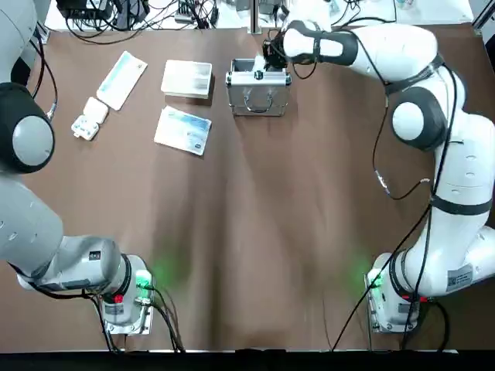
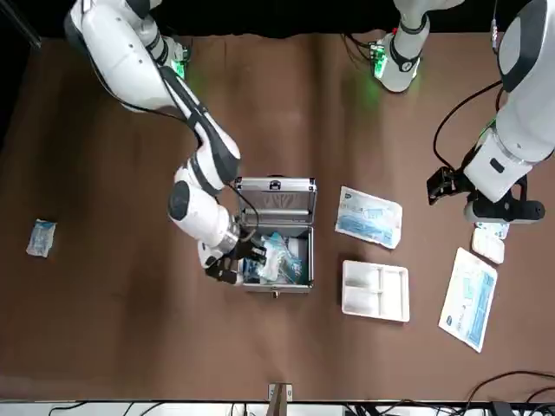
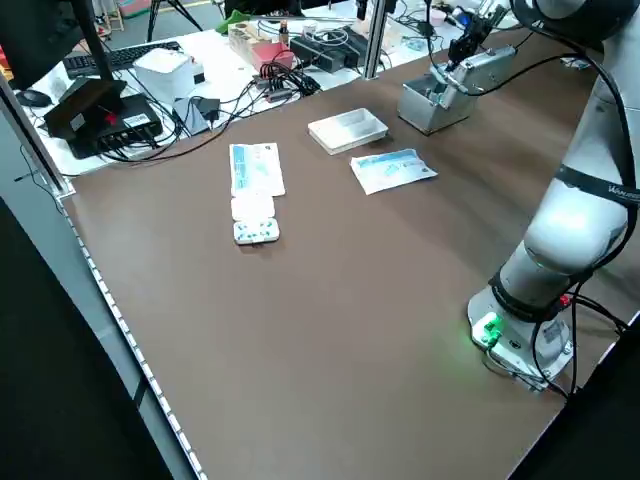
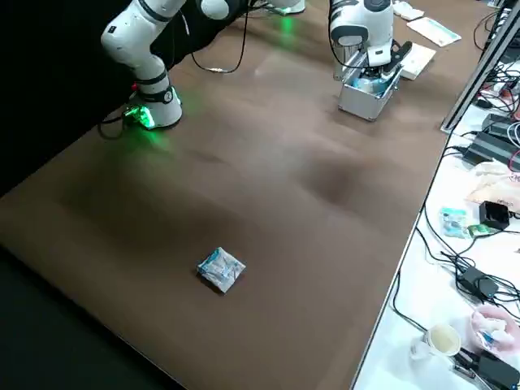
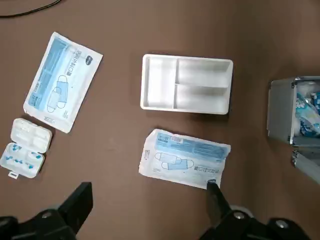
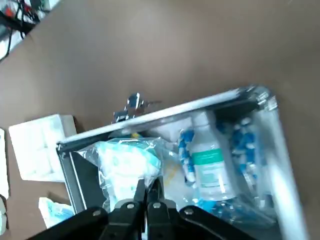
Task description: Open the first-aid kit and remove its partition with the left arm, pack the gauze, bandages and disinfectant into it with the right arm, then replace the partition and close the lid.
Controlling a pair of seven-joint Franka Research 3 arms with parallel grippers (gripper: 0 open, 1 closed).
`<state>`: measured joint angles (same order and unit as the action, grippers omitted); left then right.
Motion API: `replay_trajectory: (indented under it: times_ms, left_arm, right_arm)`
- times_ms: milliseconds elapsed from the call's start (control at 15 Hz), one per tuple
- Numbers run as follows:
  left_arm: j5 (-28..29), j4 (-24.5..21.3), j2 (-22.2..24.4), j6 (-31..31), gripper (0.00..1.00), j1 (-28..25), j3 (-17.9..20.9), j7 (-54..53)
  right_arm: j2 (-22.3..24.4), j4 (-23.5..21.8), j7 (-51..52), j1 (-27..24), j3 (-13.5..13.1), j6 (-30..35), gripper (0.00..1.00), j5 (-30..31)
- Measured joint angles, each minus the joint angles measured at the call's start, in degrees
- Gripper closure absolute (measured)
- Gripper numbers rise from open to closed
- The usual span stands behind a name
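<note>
On the near half of the brown table there's nothing but the two arm bases, green lights glowing. Moving out on the robot's left, the left gripper hangs high over the clutter, its dark fingers spread wide and holding nothing.

Under it lies a small white moulded case with blue capsules, touching a long flat printed packet. Closer to the middle sits a second flat packet, white and blue and crinkly, tilted on the table.

Just past that is the partition, out of the kit and lying flat. It's pale, smooth plastic, rectangular, with one long pocket and two shorter ones.

Right beside it stands the first-aid kit, a boxy silver metal case. Its lid is up, standing on the side towards the robot. The right gripper reaches in from the far side with its fingers pressed together, tips at a clear-wrapped gauze packet inside. I can't tell if they've nipped the wrapper.

Next to it in the case lies the disinfectant bottle, white with a bluish-green label, among blue-and-white sachets.

Well off to the robot's right, one small packet lies alone. Beyond the table's far edge, cables tangle.
</note>
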<state>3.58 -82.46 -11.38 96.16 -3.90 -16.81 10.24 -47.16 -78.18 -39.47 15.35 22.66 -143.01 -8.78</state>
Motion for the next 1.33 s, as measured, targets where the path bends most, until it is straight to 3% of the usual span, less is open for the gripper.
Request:
replay_trajectory:
  times_ms: [333, 600, 1067, 1333]
  left_arm:
    - [0.0, 0.18, 0.12, 0.01, 0.0, -3.74, 0.12, -4.12]
    - [-0.73, 0.43, 1.44, -1.28, 0.0, -6.06, 0.02, -7.13]
    - [-1.5, -0.68, 5.13, -3.29, 0.0, -6.26, -0.85, -6.6]
    - [-1.5, -2.45, 6.44, -2.71, 0.0, -6.26, -0.85, -6.57]
  right_arm:
    - [-3.13, 1.34, -0.83, 2.95, -0.04, -0.13, 0.95, -0.02]
    - [-3.95, 1.87, -0.82, 3.19, -0.15, -0.15, 0.59, -0.02]
    - [-3.84, 3.78, -0.83, 1.72, -0.55, 0.08, 0.48, -0.12]
    - [-2.93, 4.48, -0.82, -0.85, -0.15, 4.97, 0.45, -0.41]
